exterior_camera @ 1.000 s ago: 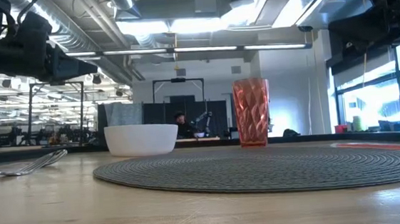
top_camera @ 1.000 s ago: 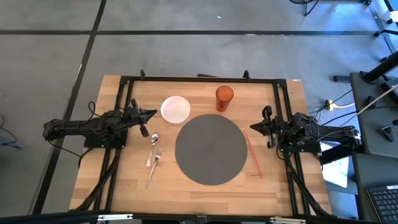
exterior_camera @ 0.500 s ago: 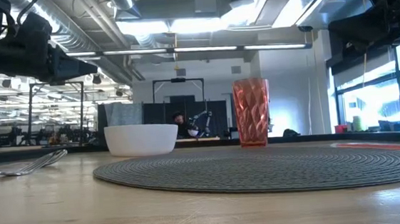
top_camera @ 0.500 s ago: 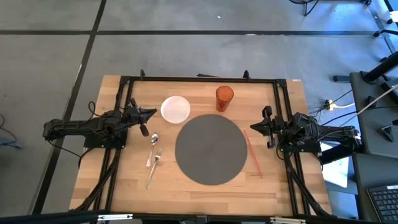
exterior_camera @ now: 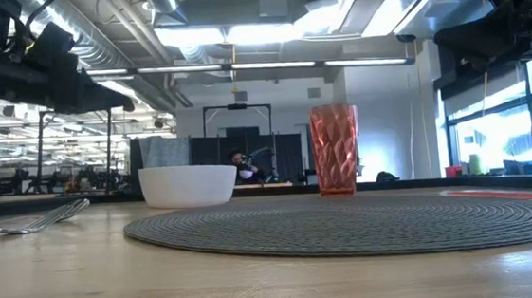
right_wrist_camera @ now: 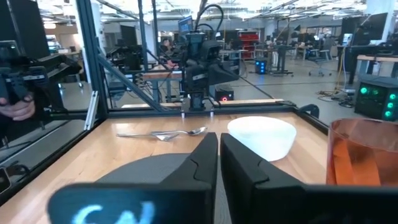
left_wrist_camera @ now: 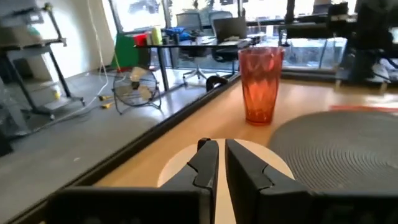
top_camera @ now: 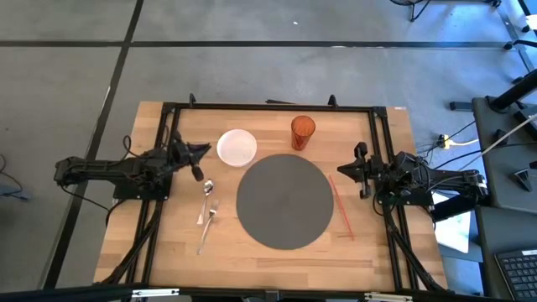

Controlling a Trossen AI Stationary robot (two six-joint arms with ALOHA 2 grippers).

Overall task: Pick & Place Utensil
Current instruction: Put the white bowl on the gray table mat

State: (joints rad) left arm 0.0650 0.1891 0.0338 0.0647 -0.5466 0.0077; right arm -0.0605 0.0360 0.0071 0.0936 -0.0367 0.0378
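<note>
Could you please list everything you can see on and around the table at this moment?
Placemat: one, dark grey, round, centre of the table.
Bowl: one, white, just beyond the placemat's far left edge.
Cup: one, orange, translucent, upright beyond the placemat's far edge, right of the bowl.
Spoon: one, silver, on the wood left of the placemat.
Fork: one, silver, beside the spoon, nearer the front edge.
Chopsticks: red, lying right of the placemat; count unclear.
Table: one, light wood with a black frame.
Left gripper: black, fingers nearly together, empty, beside the bowl.
Right gripper: black, shut, empty, at the placemat's right edge.
</note>
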